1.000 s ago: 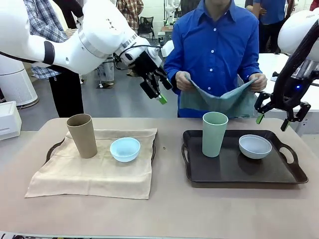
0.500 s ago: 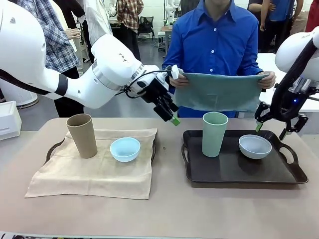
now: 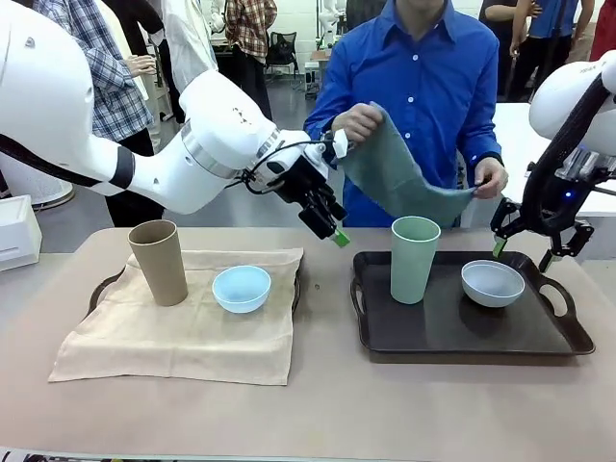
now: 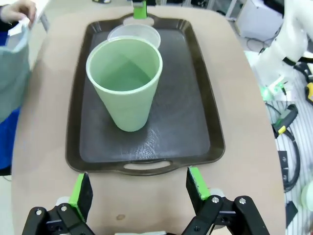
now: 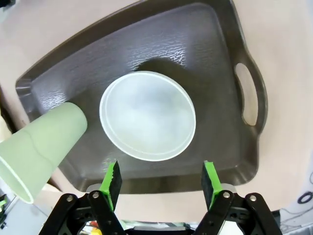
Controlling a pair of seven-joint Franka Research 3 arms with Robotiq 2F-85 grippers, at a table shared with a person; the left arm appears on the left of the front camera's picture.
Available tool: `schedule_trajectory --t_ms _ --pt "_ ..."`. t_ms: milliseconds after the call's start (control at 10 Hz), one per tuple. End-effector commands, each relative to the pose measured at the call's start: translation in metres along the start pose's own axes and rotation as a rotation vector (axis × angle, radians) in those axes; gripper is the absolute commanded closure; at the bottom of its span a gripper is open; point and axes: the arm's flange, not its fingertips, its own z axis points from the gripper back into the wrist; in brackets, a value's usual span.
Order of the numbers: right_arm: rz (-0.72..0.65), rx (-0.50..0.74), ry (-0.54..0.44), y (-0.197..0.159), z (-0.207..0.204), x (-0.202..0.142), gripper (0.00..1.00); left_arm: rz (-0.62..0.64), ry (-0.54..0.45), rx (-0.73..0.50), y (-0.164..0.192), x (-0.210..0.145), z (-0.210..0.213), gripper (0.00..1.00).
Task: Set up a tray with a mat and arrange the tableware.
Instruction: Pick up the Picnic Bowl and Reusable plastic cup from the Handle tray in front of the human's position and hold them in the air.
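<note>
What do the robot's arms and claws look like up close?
The left arm and right arm are rounded white shells with black cables at the wrists. A black band rings the left arm. The left gripper and right gripper are black, two-fingered, with green pads.

Front view: fixed, looking across the table [image 3: 318, 404] toward the person [image 3: 423, 87]. Left wrist view: oblique, downward along the dark tray [image 4: 195, 122]. Right wrist view: close, nearly overhead. All share this tray, pale green cup [image 4: 124, 83], white bowl [image 5: 146, 115]
</note>
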Motion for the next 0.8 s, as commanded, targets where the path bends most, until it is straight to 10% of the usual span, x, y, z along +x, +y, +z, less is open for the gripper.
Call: schedule_trajectory --t_ms 0,700 --pt "0.036 -0.051 0.002 -0.01 -0.013 0.006 0.15 0.025 -0.004 -0.033 0.001 -0.018 -0.026 0.0" --pt "0.083 -0.092 0.034 -0.012 -0.049 0.018 0.15 -0.052 -0.197 -0.048 -0.001 -0.03 -0.086 0.0"
